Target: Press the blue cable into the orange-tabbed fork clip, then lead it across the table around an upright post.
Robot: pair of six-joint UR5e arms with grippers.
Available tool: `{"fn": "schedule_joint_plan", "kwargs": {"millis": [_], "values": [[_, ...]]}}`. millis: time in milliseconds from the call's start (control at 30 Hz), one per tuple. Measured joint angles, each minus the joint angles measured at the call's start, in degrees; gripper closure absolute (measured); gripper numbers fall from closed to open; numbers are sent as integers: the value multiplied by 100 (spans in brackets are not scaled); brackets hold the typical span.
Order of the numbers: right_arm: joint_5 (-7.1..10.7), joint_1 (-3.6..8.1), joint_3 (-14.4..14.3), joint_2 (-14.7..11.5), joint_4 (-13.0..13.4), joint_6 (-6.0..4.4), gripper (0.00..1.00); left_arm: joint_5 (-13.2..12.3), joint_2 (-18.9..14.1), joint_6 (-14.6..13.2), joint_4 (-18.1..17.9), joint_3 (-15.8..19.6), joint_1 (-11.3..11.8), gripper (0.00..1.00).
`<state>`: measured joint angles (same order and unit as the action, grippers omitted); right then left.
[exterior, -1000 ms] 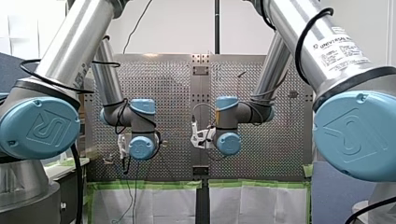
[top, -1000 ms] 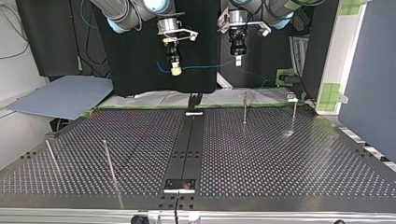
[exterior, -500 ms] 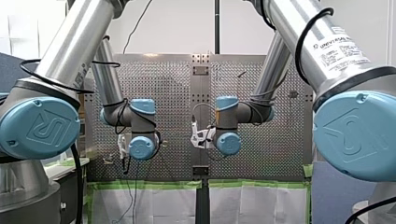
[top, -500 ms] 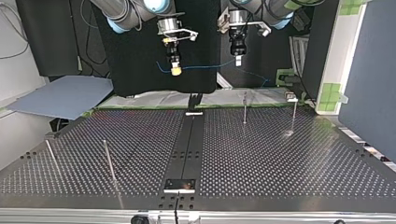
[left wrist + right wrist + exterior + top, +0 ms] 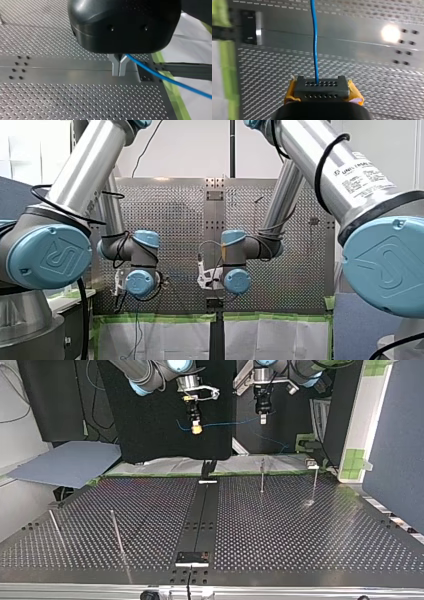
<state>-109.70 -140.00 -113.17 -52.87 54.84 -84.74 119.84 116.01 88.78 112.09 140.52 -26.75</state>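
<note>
1. Both grippers have sunk and slid toward the top view's right since a second ago, carrying the blue cable [image 5: 225, 424] with them.
2. That cable hangs in the air well above the table [image 5: 300, 535], strung between the two grippers in a shallow sag. It touches neither the table nor any post, and a short end pokes out past my right gripper toward the top view's left.
3. My right gripper [image 5: 197, 430], with yellow pads, is clamped on the cable. In its wrist view the line runs straight ahead from between the pads, over the perforated plate.
4. My left gripper [image 5: 263, 420] is clenched on the cable too. In its wrist view the metal fingers [image 5: 117, 67] are pressed together, and the line leaves at their root and slants away across the green tape [image 5: 172, 97] along the table's edge.
5. Under those fingers lies the plain centre strip [image 5: 202, 515] of the table, close to the taped edge on the arms' side.
6. Four thin posts stand upright on the plate — two at the top view's right, near the arms' edge [image 5: 262, 476] [image 5: 314, 484], and two at its left, nearer the camera [image 5: 116, 532] [image 5: 54, 525]. All are well apart from the cable.
</note>
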Motion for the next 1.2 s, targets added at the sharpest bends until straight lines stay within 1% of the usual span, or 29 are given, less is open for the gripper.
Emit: {"fn": "schedule_joint_plan", "kwargs": {"millis": [100,200,400,500,567,667,767,867,933,1000,1100,1200], "values": [[-150,-37,6,56,-150,0,100,-14,1,-39,18,13,46,100],[-247,-47,7,72,-305,0,100,-17,2,-50,23,15,59,100],[-287,-49,9,78,-558,0,100,-18,3,-54,25,17,62,100],[-291,-51,7,77,-594,-2,100,-30,-8,-57,15,30,75,100],[-317,-68,-12,52,-626,-10,100,-82,-58,-46,-32,80,123,100],[-387,-95,-39,-53,-736,-84,100,-181,-172,34,-34,193,169,100],[-357,-124,-49,-195,-856,-214,100,-226,-305,158,58,318,184,100],[-245,-107,-50,-344,-911,-361,100,-230,-454,304,197,386,211,100],[-145,-83,-51,-453,-927,-469,100,-222,-570,420,314,403,230,100],[-34,-59,-47,-567,-926,-551,100,-199,-674,523,412,408,243,100],[117,-40,-25,-729,-895,-612,100,-155,-837,686,561,410,264,100],[196,-35,-10,-855,-792,-653,100,-136,-1011,860,545,411,282,100]]}}
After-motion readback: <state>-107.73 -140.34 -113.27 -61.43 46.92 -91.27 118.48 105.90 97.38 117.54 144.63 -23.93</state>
